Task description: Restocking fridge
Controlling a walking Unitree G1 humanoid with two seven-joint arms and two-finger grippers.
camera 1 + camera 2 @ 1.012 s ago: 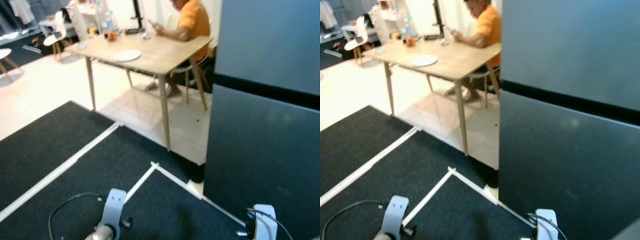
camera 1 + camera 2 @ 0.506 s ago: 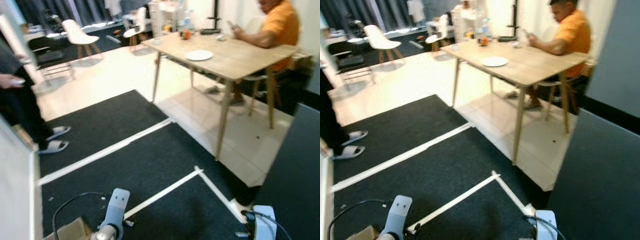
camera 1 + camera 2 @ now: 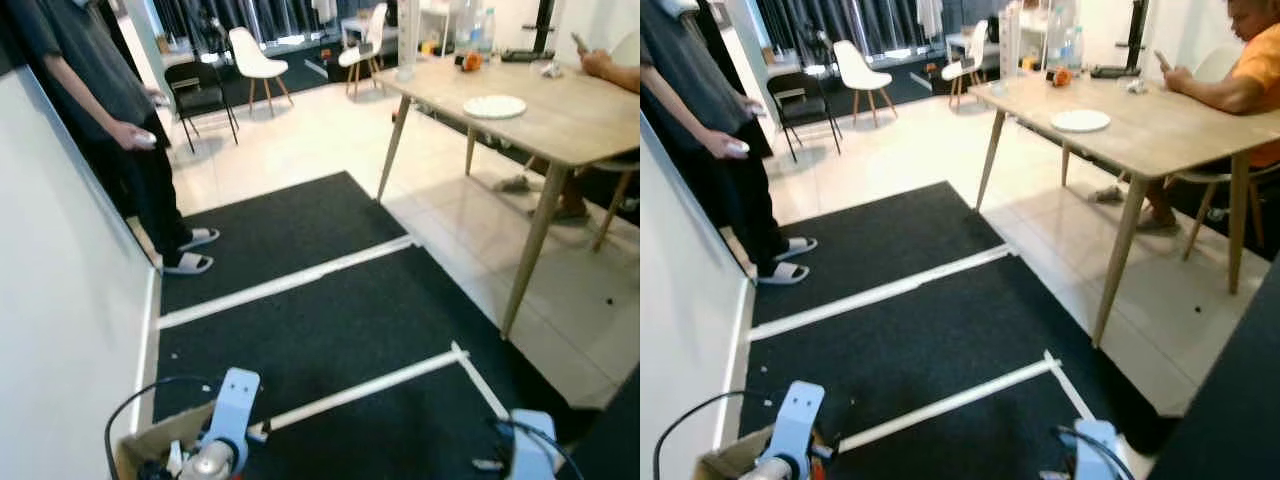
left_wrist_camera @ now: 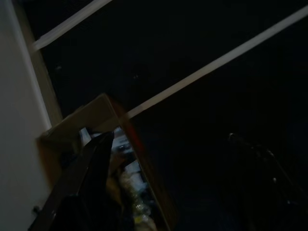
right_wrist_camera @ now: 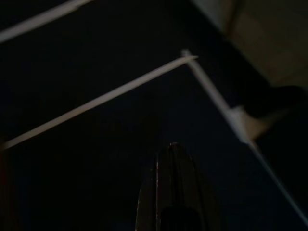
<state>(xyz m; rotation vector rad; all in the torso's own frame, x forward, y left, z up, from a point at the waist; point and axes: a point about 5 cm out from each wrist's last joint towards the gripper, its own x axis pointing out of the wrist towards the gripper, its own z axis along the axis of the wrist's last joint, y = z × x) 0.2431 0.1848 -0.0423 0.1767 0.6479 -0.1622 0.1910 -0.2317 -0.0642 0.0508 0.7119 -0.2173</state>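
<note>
Both arms hang idle over black carpet (image 3: 330, 330). Right tool (image 5: 171, 192) fingers pressed together; left tool (image 4: 91, 178) state cannot tell. Open cardboard box (image 3: 165, 440) of groceries sits on floor by white wall (image 3: 60, 300), under left arm. Person (image 3: 95, 110) stands nearby; wooden worktop (image 3: 560, 110) beyond.

A cardboard box (image 3: 150, 452) sits on the dark carpet at the robot's lower left, just beside the white wall. It is open at the top, its brown flaps (image 4: 113, 118) standing up and tilted outward. One corner points toward a white tape line on the carpet, which runs right up to the box. Inside lie several small packaged goods (image 4: 126, 169), pale and crinkled like wrappers or bags, with a touch of red or orange along one inner edge; in the dim wrist view their kind cannot be told. From the head views only the box's near rim and a few pale items (image 3: 172, 462) show.
</note>
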